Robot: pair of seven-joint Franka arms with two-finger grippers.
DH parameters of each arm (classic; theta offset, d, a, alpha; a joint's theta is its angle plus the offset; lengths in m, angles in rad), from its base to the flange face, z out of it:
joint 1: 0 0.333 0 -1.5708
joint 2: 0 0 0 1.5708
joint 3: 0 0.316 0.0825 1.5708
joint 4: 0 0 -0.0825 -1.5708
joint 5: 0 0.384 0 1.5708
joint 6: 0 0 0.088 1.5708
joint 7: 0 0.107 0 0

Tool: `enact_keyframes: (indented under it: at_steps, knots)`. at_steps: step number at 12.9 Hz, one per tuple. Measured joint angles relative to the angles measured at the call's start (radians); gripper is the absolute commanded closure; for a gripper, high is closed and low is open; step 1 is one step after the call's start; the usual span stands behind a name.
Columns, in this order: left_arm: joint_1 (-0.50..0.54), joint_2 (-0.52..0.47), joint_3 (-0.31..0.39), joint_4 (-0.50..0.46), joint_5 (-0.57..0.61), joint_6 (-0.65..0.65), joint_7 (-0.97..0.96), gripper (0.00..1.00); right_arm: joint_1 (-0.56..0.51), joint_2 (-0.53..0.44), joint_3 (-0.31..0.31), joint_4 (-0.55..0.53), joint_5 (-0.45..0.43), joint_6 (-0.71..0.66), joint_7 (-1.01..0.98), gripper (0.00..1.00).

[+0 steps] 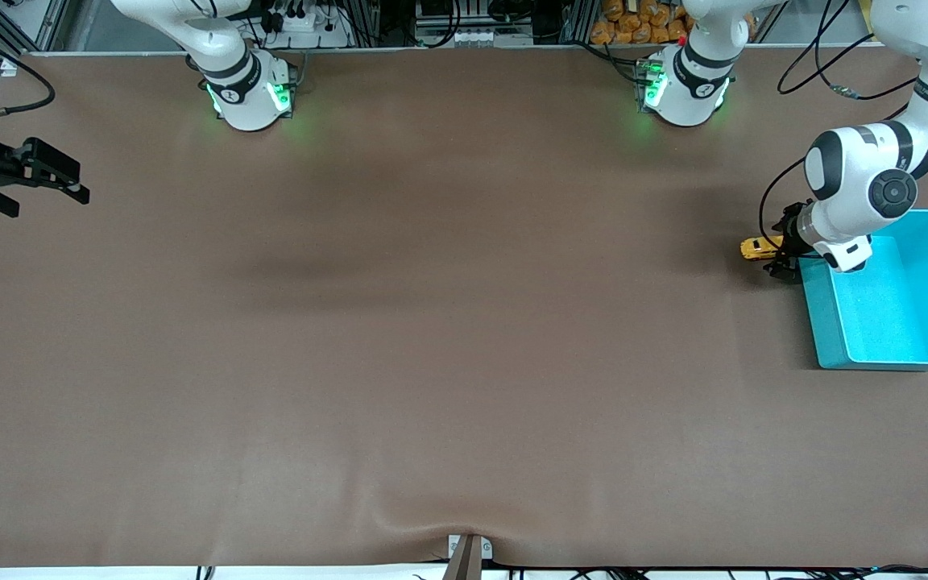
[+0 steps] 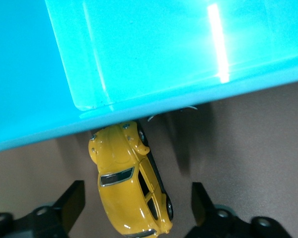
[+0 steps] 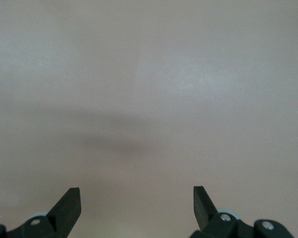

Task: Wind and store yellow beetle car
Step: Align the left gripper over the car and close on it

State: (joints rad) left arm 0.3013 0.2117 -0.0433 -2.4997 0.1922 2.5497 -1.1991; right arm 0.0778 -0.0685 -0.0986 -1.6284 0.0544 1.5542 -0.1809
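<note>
The yellow beetle car [image 1: 756, 247] [image 2: 129, 178] stands on the brown table right beside the turquoise bin [image 1: 927, 354] [image 2: 139, 59], its nose at the bin's outer wall. My left gripper [image 1: 780, 248] [image 2: 137, 198] is low around the car, open, one finger on each side with a gap to the body. My right gripper [image 1: 45, 179] [image 3: 137, 201] waits open at the right arm's end of the table with only bare table under it.
The bin sits at the left arm's end of the table and has nothing in it where its floor shows. Cables hang near the left arm [image 1: 863, 181]. A small clamp [image 1: 468, 554] sits at the table's near edge.
</note>
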Motion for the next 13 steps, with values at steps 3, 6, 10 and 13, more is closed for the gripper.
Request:
enact_keyframes:
  at_steps: [3,6,10,13]
  knots:
    - [0.0,0.0,0.0,-0.003,0.0,0.0,0.0,0.51,0.004,-0.001,0.004,0.001,0.0,0.001,0.083,0.0]
    - [0.0,0.0,0.0,-0.007,0.0,0.0,-0.001,0.85,0.005,-0.001,0.012,0.001,0.0,0.001,0.14,0.0]
    - [0.0,-0.006,-0.002,-0.002,0.0,0.0,-0.006,1.0,0.005,-0.001,0.013,0.001,-0.009,0.002,0.145,0.0]
    - [-0.022,-0.006,-0.007,0.004,0.0,0.0,-0.039,1.0,0.005,-0.001,0.013,0.001,-0.034,0.002,0.145,0.0]
